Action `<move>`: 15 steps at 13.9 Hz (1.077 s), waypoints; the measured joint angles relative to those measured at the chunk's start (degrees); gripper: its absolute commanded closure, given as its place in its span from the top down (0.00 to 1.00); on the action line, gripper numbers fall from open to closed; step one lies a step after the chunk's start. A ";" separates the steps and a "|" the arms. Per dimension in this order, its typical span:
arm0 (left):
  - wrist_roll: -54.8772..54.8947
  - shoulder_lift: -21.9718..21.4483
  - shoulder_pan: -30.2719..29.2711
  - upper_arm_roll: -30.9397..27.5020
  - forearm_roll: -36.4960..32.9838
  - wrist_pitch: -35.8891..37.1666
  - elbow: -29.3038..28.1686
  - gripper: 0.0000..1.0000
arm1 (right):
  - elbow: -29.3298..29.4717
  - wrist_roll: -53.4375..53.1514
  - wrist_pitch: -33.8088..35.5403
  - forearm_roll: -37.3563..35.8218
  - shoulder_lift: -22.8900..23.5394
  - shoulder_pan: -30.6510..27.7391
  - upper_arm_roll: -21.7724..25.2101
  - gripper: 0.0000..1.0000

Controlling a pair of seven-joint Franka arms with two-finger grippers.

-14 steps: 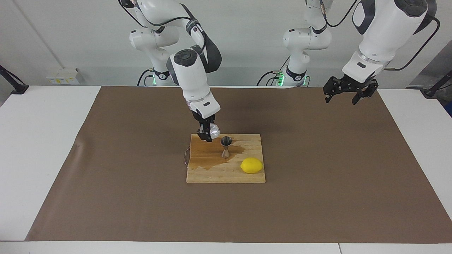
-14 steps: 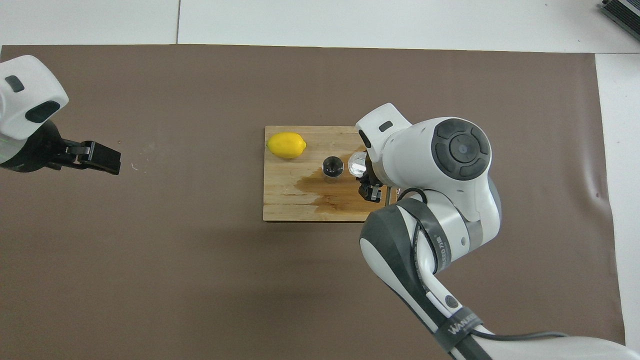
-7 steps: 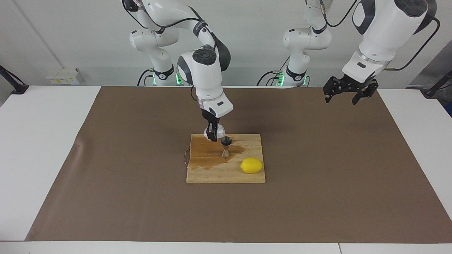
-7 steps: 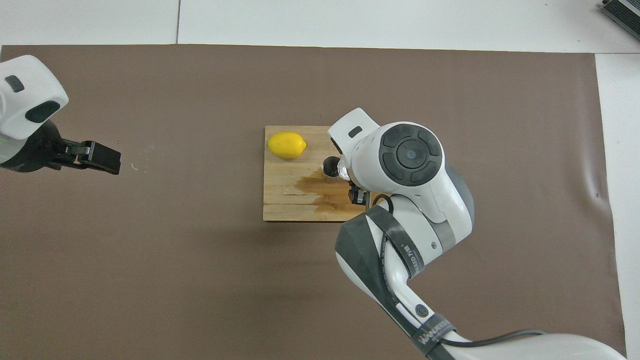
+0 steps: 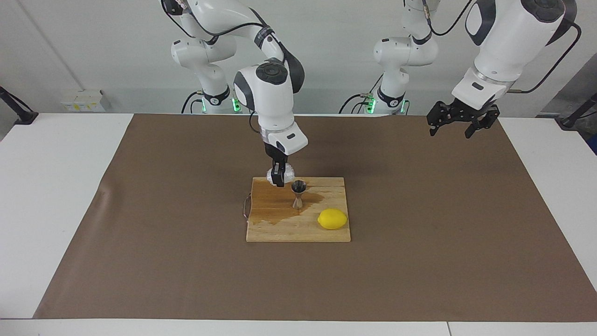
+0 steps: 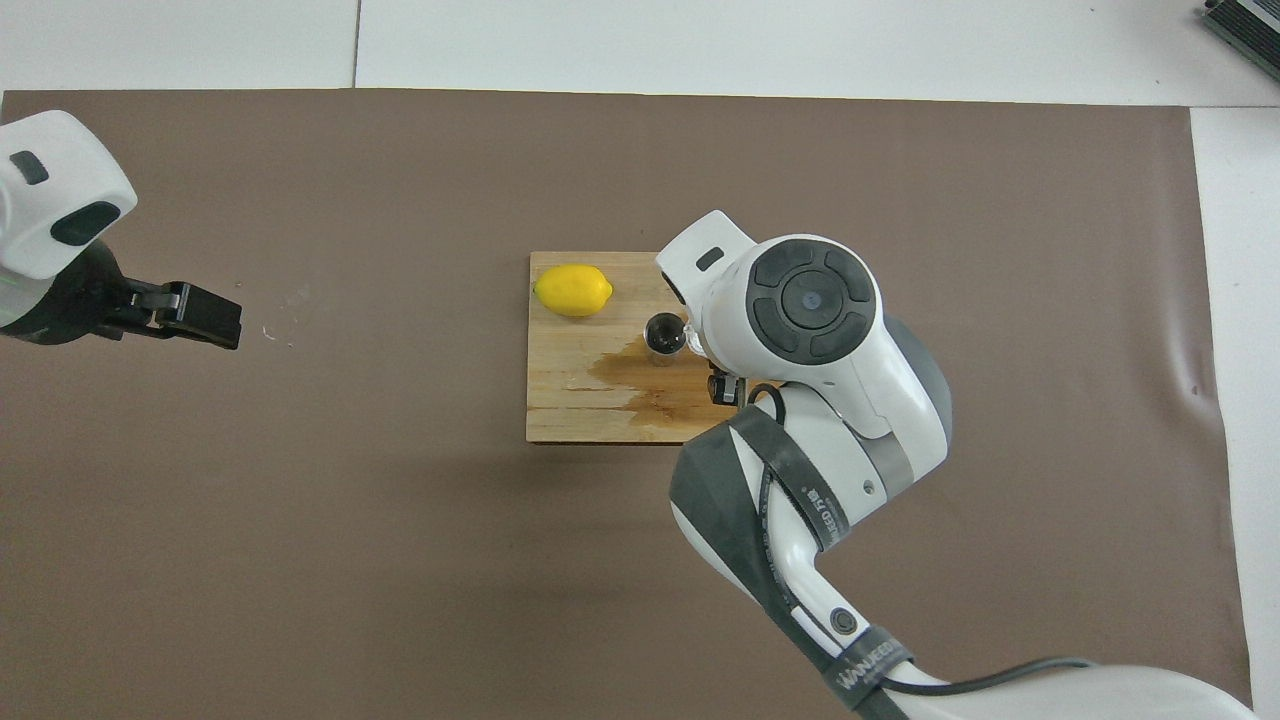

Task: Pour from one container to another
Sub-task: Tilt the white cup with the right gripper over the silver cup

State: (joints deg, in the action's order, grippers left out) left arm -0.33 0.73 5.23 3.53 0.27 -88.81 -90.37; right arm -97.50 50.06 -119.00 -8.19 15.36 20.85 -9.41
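The worktop [image 5: 56,196] is white and fills most of both views. A big brown sheet [image 5: 419,233] lies flat on it and covers the middle, so white shows only at the edges of the frame. A wooden board [image 5: 280,228] lies on the brown sheet near the center of the frame. The board has a dark wet patch [image 6: 650,375] on it. In the upper right corner of the overhead view, a dark thing [image 6: 1245,25] sits at the worktop's edge; it is mostly cut off.
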 measured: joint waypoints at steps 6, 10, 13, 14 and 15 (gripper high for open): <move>0.00 0.00 0.00 0.00 0.00 0.00 0.00 1.00 | 4.13 -0.53 3.73 -3.93 3.50 2.57 -0.01 0.00; 0.00 0.00 0.00 0.00 0.00 0.00 0.00 1.00 | 5.53 -1.58 4.48 -4.42 4.57 2.73 0.10 0.00; 0.00 0.00 0.00 0.00 0.00 0.00 0.00 1.00 | 5.65 -1.58 4.49 -4.44 4.74 2.73 0.19 0.00; 0.00 0.00 0.00 0.00 0.00 0.00 0.00 1.00 | 5.68 -1.59 4.49 -4.44 4.74 2.73 0.19 0.00; 0.00 0.00 0.00 0.00 0.00 0.00 0.00 1.00 | 5.73 -1.59 4.49 -4.44 4.75 2.73 0.19 0.00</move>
State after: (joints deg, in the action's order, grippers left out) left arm -0.33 0.73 5.23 3.53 0.27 -88.81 -90.37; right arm -91.76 48.47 -114.51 -12.63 20.10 23.58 -9.22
